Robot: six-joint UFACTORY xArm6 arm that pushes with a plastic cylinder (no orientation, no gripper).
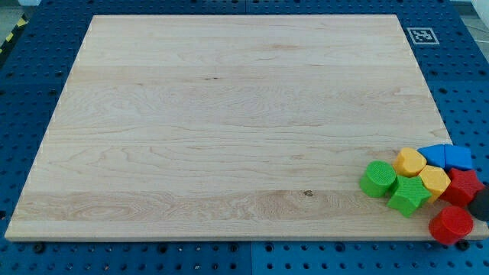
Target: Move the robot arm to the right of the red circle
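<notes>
The red circle (451, 224) lies at the view's bottom right, at the board's corner and partly over its edge. A dark shape (480, 205) shows at the view's right edge, just above and to the right of the red circle and below another red block (464, 186). It looks like my tip, but most of it is cut off by the frame. No rod shaft shows elsewhere.
The other blocks cluster tightly at the bottom right: a green rounded block (378, 178), a green star (409, 195), two yellow blocks (410, 162) (435, 181) and two blue blocks (435, 153) (459, 157). The wooden board (229, 122) has a marker tag (422, 35) at its top right.
</notes>
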